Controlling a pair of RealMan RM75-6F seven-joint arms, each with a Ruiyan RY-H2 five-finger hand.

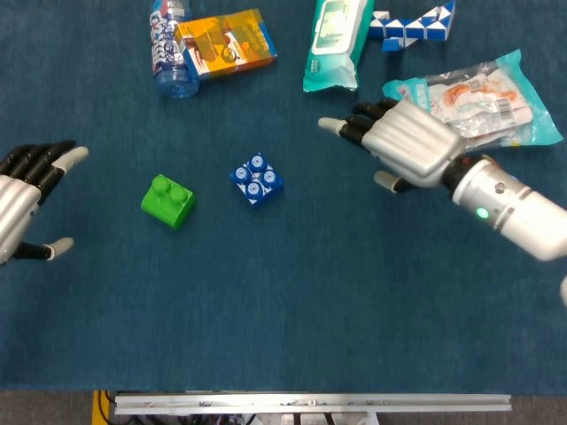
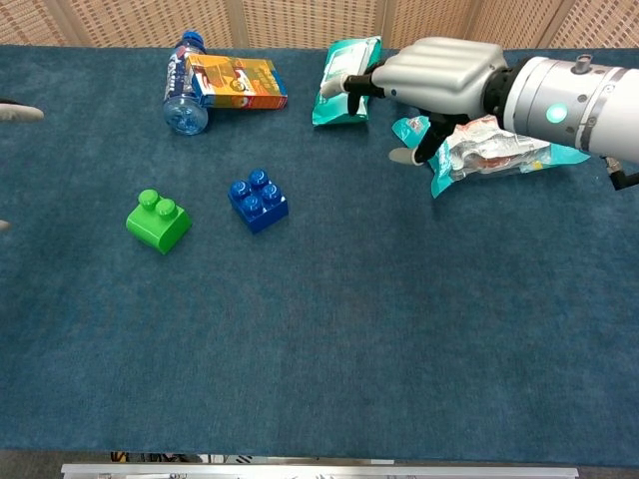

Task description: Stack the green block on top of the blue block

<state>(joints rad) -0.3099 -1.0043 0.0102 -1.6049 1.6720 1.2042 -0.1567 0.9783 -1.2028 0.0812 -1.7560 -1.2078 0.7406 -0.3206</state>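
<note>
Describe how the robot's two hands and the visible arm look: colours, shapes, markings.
The right hand has a silver-grey ribbed back, black finger segments and pale fingertips. Its forearm is a glossy white cylinder with a small green light. The left hand, partly out of frame, shows the same silver back, black fingers and pale tips.

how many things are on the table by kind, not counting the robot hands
building blocks: 2, the green block and the blue block
bottles: 1, a plastic bottle
boxes: 1, an orange carton
soft packs: 2, a wipes pack and a teal snack bag
puzzles: 1, a blue and white twist puzzle
total: 7
</note>
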